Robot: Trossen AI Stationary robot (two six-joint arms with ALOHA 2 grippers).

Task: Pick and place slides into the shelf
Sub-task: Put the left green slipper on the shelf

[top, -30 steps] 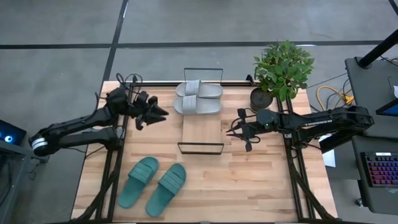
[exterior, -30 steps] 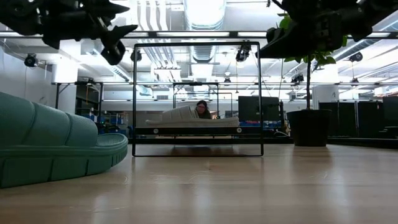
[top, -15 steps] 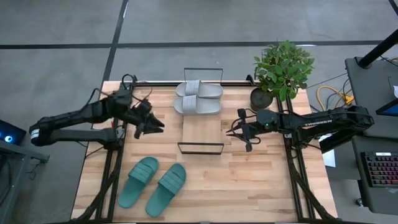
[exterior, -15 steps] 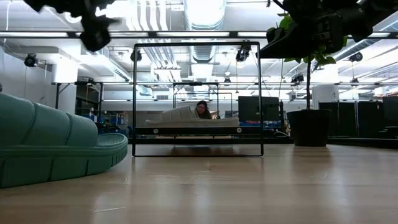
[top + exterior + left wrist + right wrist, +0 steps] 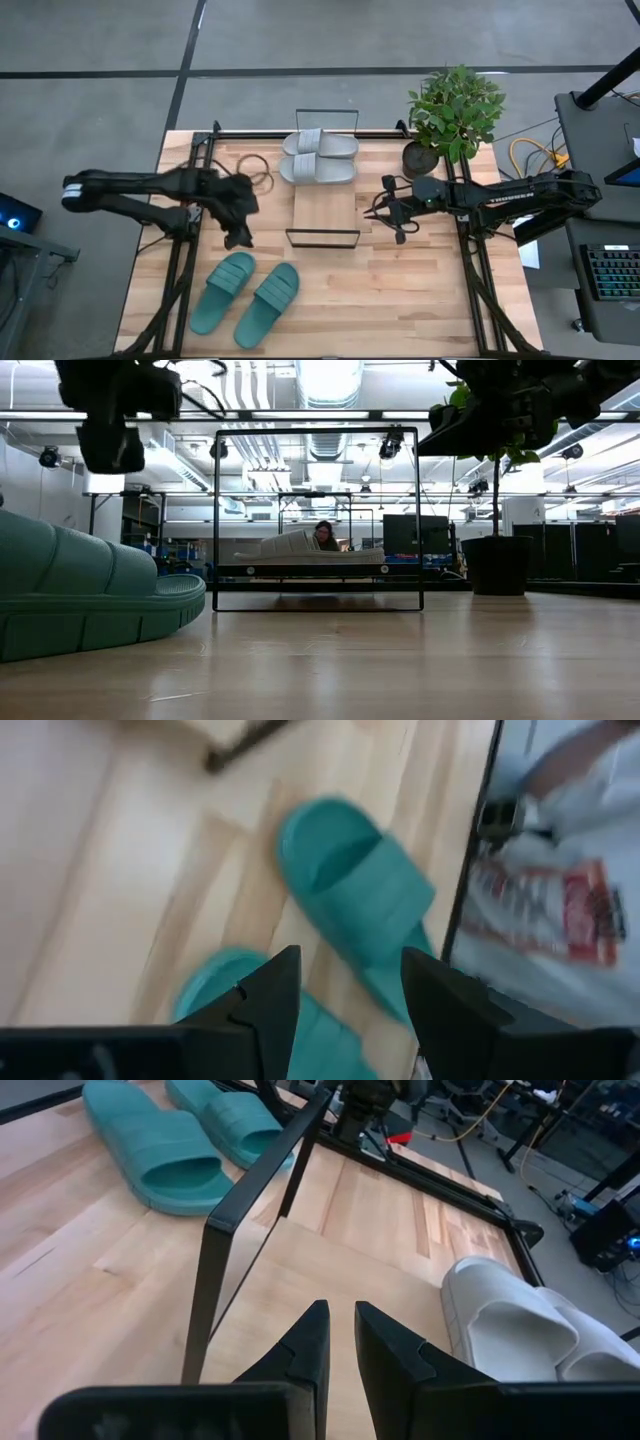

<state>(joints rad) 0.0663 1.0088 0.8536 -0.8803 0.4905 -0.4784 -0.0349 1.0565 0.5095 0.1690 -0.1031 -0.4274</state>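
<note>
Two teal slides [image 5: 245,297] lie side by side, soles down, at the table's near left. My left gripper [image 5: 238,236] hangs above them, open and tipped downward; its wrist view shows both teal slides [image 5: 360,895] beyond the open fingers [image 5: 350,970]. Two pale grey slides [image 5: 318,156] lie soles down at the far end of the shelf [image 5: 325,205], a wooden plank in a black wire frame. My right gripper [image 5: 372,212] hovers by the shelf's right side, shut and holding nothing [image 5: 340,1320].
A potted plant [image 5: 452,112] stands at the table's far right corner. A cable loop [image 5: 255,168] lies at the far left. The shelf's upright wire frame [image 5: 315,520] rises mid-table. Bare wood lies at the near right. A person [image 5: 325,535] sits in the room behind.
My left gripper has swung from the far left of the table toward the near edge and the teal slides, and it has tipped from nearly level to pointing downward. Its fingers have stayed open. The slides and the shelf have not moved.
</note>
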